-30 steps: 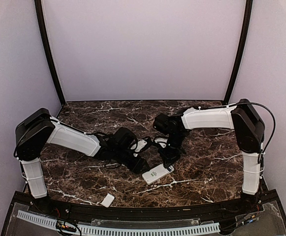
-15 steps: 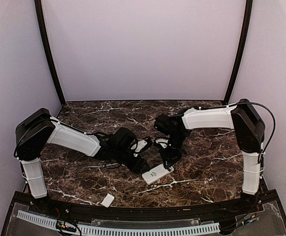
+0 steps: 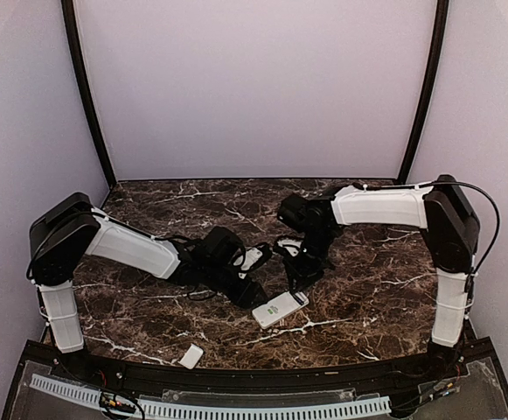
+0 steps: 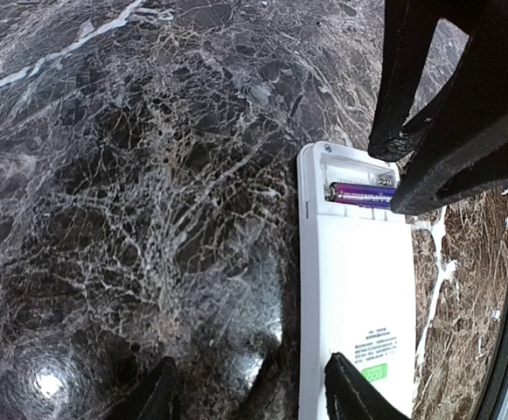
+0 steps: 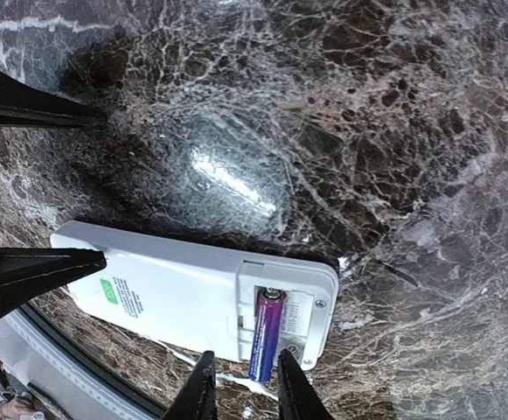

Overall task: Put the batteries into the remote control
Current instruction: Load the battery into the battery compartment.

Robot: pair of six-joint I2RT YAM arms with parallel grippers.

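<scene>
Lower frame: right gripper (image 5: 247, 385), slightly parted, straddles the battery (image 5: 268, 332) in the remote (image 5: 175, 302); a snag on withdrawal could unseat it (left gripper (image 4: 250, 376) spread).

left arm (image 3: 133, 248): white rounded shells on two links, split by a bulky black joint block (image 3: 59, 238)
right arm (image 3: 381, 208): same build, white shells, black block between the links
lower links (image 3: 61, 317): white, faint cross seams noted on the shells
wrists (image 3: 223, 249): mostly black, boxy, each with a white panel
cable (image 3: 488, 219): thin, black, looped outside the right arm; more black leads bunched by the left wrist
left gripper (image 4: 247, 366): matte black, two tapered fingers
right gripper (image 5: 247, 359): black; fingers (image 5: 203, 392) thin and blade-like, tips seen rough in the left wrist view
markings, screws: too small to tell
</scene>
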